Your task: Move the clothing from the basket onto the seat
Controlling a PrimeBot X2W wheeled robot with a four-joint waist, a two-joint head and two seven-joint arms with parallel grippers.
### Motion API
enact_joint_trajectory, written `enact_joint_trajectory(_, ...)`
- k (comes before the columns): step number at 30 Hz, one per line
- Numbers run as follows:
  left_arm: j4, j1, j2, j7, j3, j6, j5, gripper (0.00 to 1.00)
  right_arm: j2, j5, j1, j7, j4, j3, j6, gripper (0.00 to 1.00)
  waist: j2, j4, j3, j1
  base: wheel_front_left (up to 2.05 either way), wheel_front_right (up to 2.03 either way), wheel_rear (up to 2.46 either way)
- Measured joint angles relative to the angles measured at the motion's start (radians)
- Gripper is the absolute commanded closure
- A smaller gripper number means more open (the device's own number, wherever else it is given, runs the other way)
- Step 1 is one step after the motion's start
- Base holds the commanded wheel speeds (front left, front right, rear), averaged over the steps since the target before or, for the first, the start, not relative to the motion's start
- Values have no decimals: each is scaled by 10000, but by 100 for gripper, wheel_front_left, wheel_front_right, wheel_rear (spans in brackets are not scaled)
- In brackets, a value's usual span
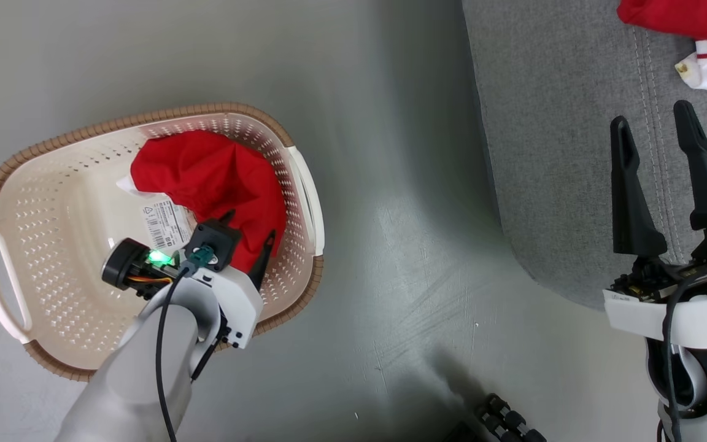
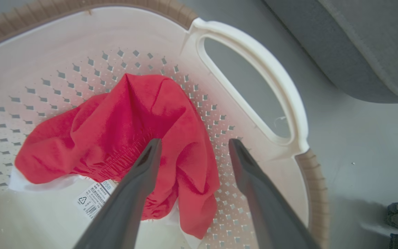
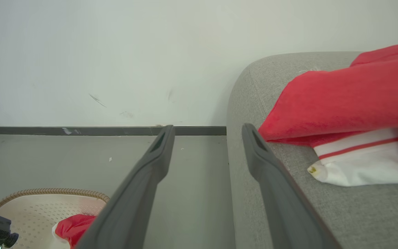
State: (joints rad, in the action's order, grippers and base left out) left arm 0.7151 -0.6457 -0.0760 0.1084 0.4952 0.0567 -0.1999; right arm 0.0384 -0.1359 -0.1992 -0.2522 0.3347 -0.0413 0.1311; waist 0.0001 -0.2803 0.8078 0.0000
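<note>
One red piece of clothing [image 1: 212,178] lies bunched against the far right wall of the cream basket [image 1: 53,147]. My left gripper [image 1: 249,226] reaches down into the basket and stands open just above the cloth's near edge. In the left wrist view its left finger [image 2: 143,166] overlaps the red clothing [image 2: 116,131], and the other finger hangs over the perforated basket wall [image 2: 240,214]. A second red and white garment [image 1: 685,15] rests on the grey seat [image 1: 562,123]. My right gripper [image 1: 651,116] hovers open over the seat's edge, empty, short of that garment [image 3: 351,100].
A barcode sticker [image 1: 166,224] lies on the basket floor beside the cloth. Grey floor [image 1: 390,245] separates basket and seat. A pale wall with a dark baseboard [image 3: 81,130] runs behind. A dark ridged part [image 1: 507,423] shows at the bottom edge.
</note>
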Motion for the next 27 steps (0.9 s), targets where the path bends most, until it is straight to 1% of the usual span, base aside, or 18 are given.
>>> enact_joint_trajectory(7,562,-521,-211,2,-115,-13,31,0,0,-58,-204,0,75,4,0,0,0,-150,469,0,0,0,0)
enact_joint_trajectory(13,970,-972,-211,77,-222,-15,73,0,0,-58,-563,0,136,2,0,0,0,-242,800,0,0,0,0)
enact_joint_trajectory(14,1039,-1046,-205,79,-240,-13,73,3,0,-58,-566,0,138,0,0,0,0,-252,849,0,0,0,0)
enact_joint_trajectory(15,1083,-1104,-194,84,-255,-13,71,21,0,-58,-569,0,138,0,0,0,0,-260,897,0,0,0,0)
enact_joint_trajectory(16,1126,-1157,-182,88,-265,-12,67,66,0,-58,-573,0,136,-4,0,0,0,-266,941,0,0,0,0)
enact_joint_trajectory(17,1166,-1225,-171,90,-272,-10,54,86,0,-58,-585,0,136,-6,0,0,0,-270,984,0,0,0,0)
enact_joint_trajectory(18,1200,-1299,-157,92,-276,2,23,100,0,-58,-611,0,134,-8,0,0,0,-271,1025,0,0,0,0)
enact_joint_trajectory(22,1419,-1569,-88,96,-228,105,-13,100,0,-56,-887,0,132,-75,0,0,0,-244,1150,0,0,0,0)
enact_joint_trajectory(23,1463,-1622,-63,167,-207,184,-15,100,2,-54,-945,0,128,-127,0,0,0,-219,1165,0,0,0,0)
enact_joint_trajectory(27,1496,-1668,15,470,-217,226,-107,100,2,-54,-1003,0,88,-163,0,0,0,-132,1143,0,0,0,0)
